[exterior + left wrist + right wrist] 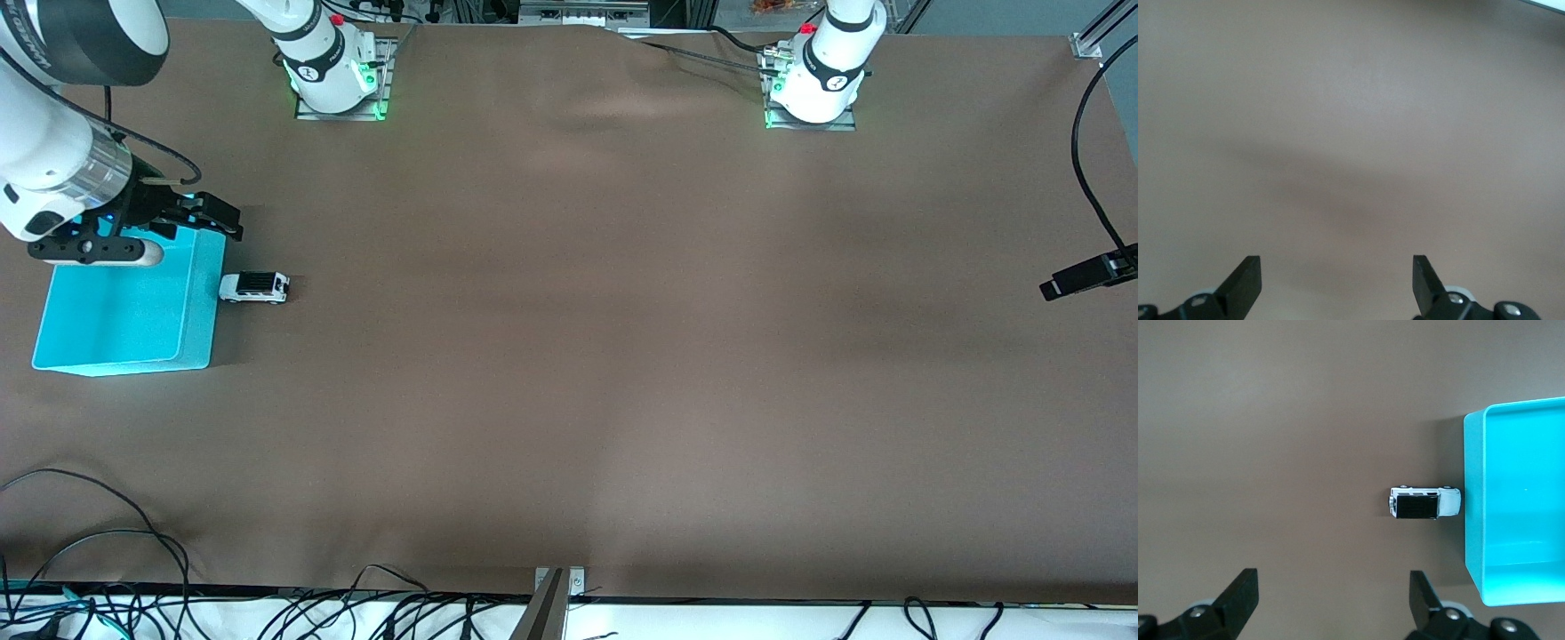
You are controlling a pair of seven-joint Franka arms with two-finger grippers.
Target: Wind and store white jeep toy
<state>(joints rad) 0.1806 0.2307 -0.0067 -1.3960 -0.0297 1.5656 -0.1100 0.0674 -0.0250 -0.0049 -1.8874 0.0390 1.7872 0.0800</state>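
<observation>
1. White jeep toy (254,287) sits on its wheels on the brown bench (622,356), at the right arm's end of it.
2. One end of the white jeep toy touches, or all but touches, the outer wall of a turquoise bin (191,329); the right wrist view shows that end against the wall, black roof up (1425,503).
3. The turquoise bin (1471,520) stands upright and open-topped, with nothing visible inside.
4. The right gripper (213,213) hangs over the bin's corner nearest the robot bases, well above the rim, with the toy just beside it and lower in the front view.
5. Its jaws are released and spread wide, grasping nothing; both fingertips (1245,587) show in the right wrist view with bare bench between them.
6. The left gripper (1080,277) waits at the left arm's end of the bench, well apart from the toy and bin.
7. Its jaws are also released, wide apart, with only plain brown bench seen between the fingertips (1248,273).
8. Loose black cables (98,551) lie along the bench edge nearest the front camera.
</observation>
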